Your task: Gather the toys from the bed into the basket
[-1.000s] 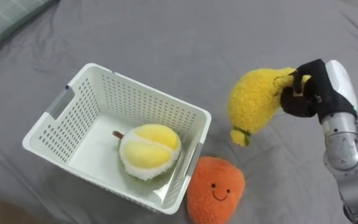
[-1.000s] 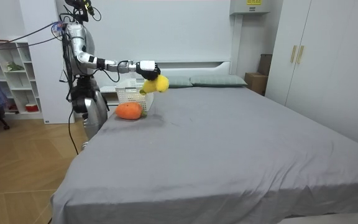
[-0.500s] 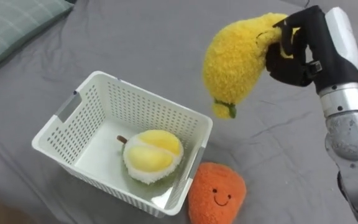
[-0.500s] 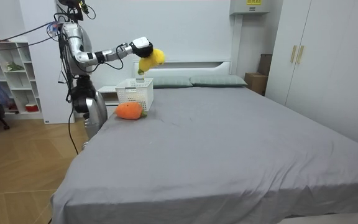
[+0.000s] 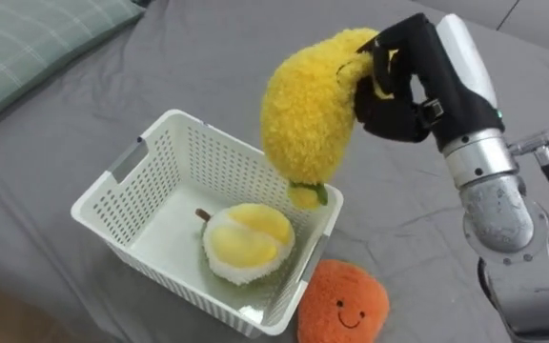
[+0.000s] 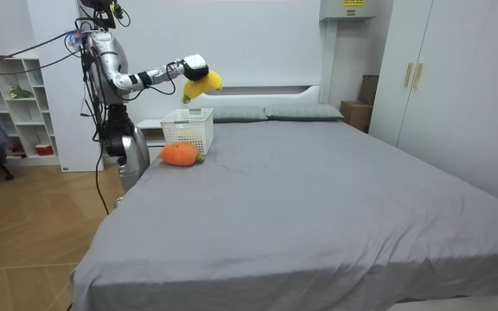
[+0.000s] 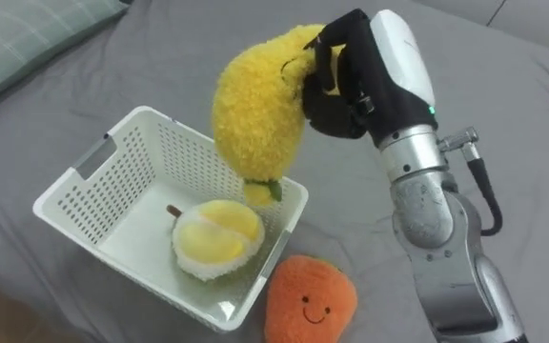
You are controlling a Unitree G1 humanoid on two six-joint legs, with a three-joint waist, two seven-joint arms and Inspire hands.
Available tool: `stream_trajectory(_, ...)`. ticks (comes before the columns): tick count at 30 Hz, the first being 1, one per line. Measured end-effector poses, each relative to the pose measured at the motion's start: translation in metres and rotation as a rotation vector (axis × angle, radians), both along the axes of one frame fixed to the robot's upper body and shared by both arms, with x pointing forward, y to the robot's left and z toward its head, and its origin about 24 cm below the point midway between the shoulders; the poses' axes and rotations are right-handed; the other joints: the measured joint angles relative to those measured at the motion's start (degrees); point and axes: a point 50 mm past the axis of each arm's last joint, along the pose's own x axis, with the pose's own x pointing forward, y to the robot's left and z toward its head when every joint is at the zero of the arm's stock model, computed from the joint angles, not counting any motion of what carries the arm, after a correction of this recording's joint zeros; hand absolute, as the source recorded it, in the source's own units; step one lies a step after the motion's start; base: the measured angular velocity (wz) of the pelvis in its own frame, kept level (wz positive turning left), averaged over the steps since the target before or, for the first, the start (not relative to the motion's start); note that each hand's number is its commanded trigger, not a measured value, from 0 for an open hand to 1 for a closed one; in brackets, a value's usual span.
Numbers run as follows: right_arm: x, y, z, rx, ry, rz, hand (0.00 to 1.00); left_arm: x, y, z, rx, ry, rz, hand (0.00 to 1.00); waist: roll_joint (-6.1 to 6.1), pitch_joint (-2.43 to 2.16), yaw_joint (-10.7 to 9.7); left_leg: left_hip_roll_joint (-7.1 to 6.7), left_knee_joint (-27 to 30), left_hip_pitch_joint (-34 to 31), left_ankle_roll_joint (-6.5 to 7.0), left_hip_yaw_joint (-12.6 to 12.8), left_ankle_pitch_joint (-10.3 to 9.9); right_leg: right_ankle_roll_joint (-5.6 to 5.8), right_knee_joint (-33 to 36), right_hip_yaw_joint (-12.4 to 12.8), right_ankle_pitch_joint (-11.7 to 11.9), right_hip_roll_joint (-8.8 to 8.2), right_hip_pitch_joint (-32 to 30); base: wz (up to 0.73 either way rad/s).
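Note:
My right hand (image 5: 403,81) (image 7: 346,81) (image 6: 193,66) is shut on a yellow plush lemon toy (image 5: 308,114) (image 7: 255,114) (image 6: 204,84). The toy hangs in the air over the right rim of a white perforated basket (image 5: 127,205) (image 7: 84,195) (image 6: 188,131) on the grey bed. Inside the basket lies a round yellow-and-white plush durian (image 5: 248,243) (image 7: 213,238). An orange plush with a smiling face (image 5: 343,305) (image 7: 308,300) (image 6: 180,154) rests on the bed against the basket's near right corner.
A green checked pillow (image 5: 27,43) lies at the upper left. The robot stands at the bed's corner by a white shelf unit (image 6: 11,108). Grey bedsheet (image 6: 318,199) spreads wide toward the room view's right. Wardrobes (image 6: 439,78) stand beyond.
My right hand has carried the lemon toy higher and leftward, from beside the basket to above its right rim. The camera has shifted a little.

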Motion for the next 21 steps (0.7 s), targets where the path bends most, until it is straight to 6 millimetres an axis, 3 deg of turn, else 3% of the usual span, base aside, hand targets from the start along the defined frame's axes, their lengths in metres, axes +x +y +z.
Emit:
stream_trajectory(5,-0.001,0.020,-0.008,-0.018,0.074,0.089,1.00,-0.001,-0.005,-0.002,-0.015,0.031,-0.042,0.00,-0.21,0.08,2.0,-0.03,0.0,0.1,-0.01,0.0,0.0,0.00,-0.1,-0.2,0.0,-0.08,0.2,0.00)
stream_trajectory(12,-0.003,0.038,-0.024,-0.095,0.164,0.159,1.00,0.001,-0.010,-0.004,-0.032,0.066,-0.077,0.00,-0.48,0.62,4.1,-0.53,0.1,0.3,0.00,-1.9,0.0,0.12,-0.2,-1.8,-0.1,-0.14,1.1,0.11)
stream_trajectory(21,0.001,0.043,-0.049,-0.101,0.276,0.158,1.00,0.005,-0.011,-0.004,-0.031,0.055,-0.079,0.00,-0.59,0.96,6.0,-0.81,0.4,-0.6,0.10,-3.1,0.1,0.13,-0.3,-3.3,-0.1,-0.38,0.9,0.08)
